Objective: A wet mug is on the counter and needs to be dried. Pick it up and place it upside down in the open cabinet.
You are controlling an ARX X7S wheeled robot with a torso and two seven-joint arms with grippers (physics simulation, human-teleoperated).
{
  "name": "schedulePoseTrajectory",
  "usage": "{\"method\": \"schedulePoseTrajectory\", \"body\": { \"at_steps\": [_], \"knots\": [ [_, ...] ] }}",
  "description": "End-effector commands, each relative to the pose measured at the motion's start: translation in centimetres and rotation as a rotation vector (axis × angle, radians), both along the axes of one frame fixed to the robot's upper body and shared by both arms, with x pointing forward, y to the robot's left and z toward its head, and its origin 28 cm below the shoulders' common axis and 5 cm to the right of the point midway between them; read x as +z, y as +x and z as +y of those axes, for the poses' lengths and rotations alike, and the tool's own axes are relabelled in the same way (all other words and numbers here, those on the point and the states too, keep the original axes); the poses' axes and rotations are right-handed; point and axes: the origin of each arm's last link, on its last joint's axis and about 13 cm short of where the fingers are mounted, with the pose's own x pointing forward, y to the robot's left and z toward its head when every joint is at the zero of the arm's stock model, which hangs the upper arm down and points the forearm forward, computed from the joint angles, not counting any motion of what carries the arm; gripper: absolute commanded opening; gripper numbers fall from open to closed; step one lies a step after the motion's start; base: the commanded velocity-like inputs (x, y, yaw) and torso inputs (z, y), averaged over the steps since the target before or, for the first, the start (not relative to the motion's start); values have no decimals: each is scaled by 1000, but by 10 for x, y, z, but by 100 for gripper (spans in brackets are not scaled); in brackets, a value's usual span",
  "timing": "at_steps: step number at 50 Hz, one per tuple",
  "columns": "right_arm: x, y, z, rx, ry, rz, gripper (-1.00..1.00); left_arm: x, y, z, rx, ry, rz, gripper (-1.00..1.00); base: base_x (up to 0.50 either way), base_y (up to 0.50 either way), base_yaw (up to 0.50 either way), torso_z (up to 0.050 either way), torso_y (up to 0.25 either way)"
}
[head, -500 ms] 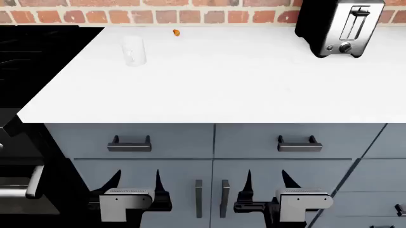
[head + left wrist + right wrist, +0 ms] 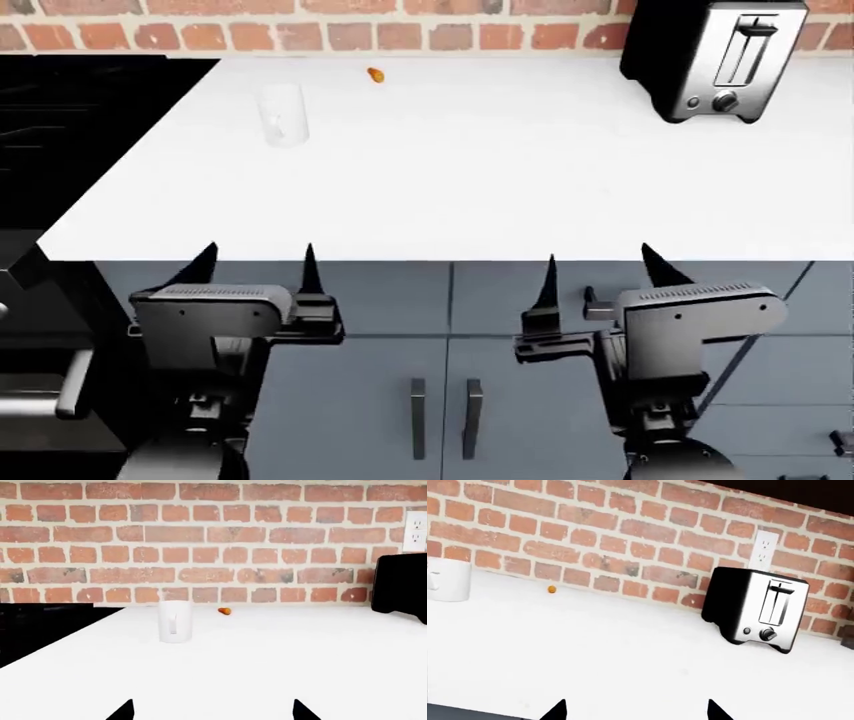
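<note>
Two grippers in my head view, both below counter (image 2: 467, 190) front edge, in front of grey cabinet doors (image 2: 360, 400). Black stovetop (image 2: 80, 120) at far left. Left gripper (image 2: 254, 265): fingers apart, empty. White mug (image 2: 282, 114) upright at counter's back left, near stovetop, well apart from both grippers. Small orange piece (image 2: 376, 74) just behind mug, by brick wall (image 2: 334, 30). Right gripper (image 2: 597, 270): fingers apart, empty. Toaster (image 2: 714, 55) at back right.

toaster (image 2: 714, 60), orange bit (image 2: 376, 75), black stovetop (image 2: 80, 120), brick wall (image 2: 200, 540).
</note>
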Motion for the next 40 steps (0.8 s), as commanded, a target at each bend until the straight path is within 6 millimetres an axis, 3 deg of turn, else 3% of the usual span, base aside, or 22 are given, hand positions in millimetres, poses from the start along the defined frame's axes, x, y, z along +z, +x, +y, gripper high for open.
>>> {"method": "schedulePoseTrajectory", "body": {
  "at_steps": [1, 17, 34, 40],
  "knots": [
    [41, -10, -4, -26, -42, -77, 100, 44, -1, 0, -14, 7, -74, 100, 0, 0, 0, 50, 2],
    [39, -9, -8, -52, -36, -84, 100, 41, 2, 1, -18, 20, -65, 100, 0, 22, 0, 50, 0],
    [34, -8, -6, -52, -37, -82, 100, 42, 2, 4, -7, 22, -75, 100, 0, 388, 0, 50, 0],
    [32, -8, -5, -50, -36, -78, 100, 40, 2, 4, -2, 27, -73, 100, 0, 405, 0, 6, 0]
  ]
}}
